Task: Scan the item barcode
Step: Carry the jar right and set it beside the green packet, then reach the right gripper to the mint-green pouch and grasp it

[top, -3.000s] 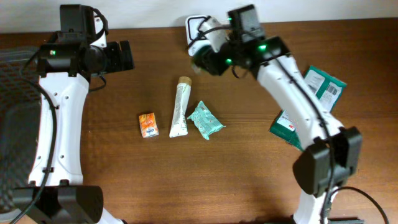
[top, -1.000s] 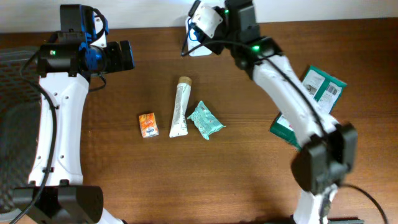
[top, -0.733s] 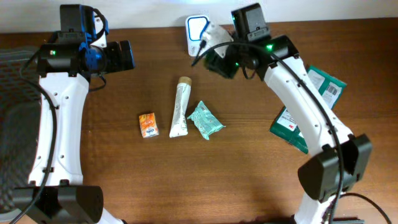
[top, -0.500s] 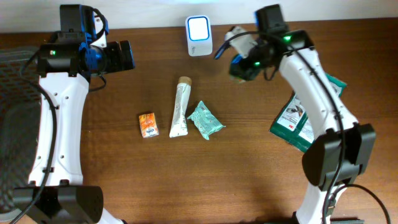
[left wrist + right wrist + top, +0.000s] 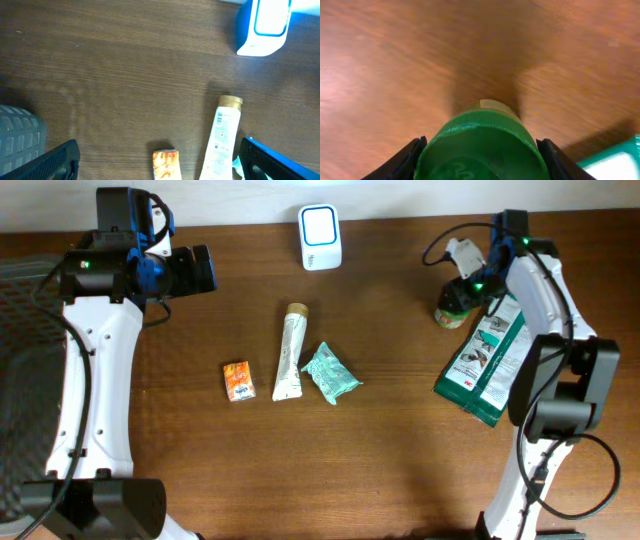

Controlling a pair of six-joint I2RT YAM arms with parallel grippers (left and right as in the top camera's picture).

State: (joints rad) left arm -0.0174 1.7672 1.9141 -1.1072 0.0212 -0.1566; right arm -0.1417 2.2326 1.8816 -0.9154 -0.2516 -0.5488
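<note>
Item: the green-topped bottle (image 5: 480, 147) is at the right side of the table (image 5: 380, 460), low over the wood or on it; I cannot tell which.
Who has it: the right gripper (image 5: 465, 288) grasps it, one finger pressed on each side of the green top.
Beside it: the green packet lies just next to the bottle, flat on the table.
Scanner: the white and blue scanner (image 5: 320, 224) stands at the far edge in the middle, well apart from the bottle.
Middle of table: a white tube (image 5: 291, 352), a teal pouch (image 5: 331, 373) and a small orange box (image 5: 238, 381) lie near each other.
Other arm: the left gripper (image 5: 205, 270) hangs at the far left with its fingers spread wide and nothing in them.
How far along: the bottle is not at the scanner now. It looks headed for the packet, which may be the done pile, but no picture proves a scan.
What is left: I think the tube, pouch and box wait their turn.
</note>
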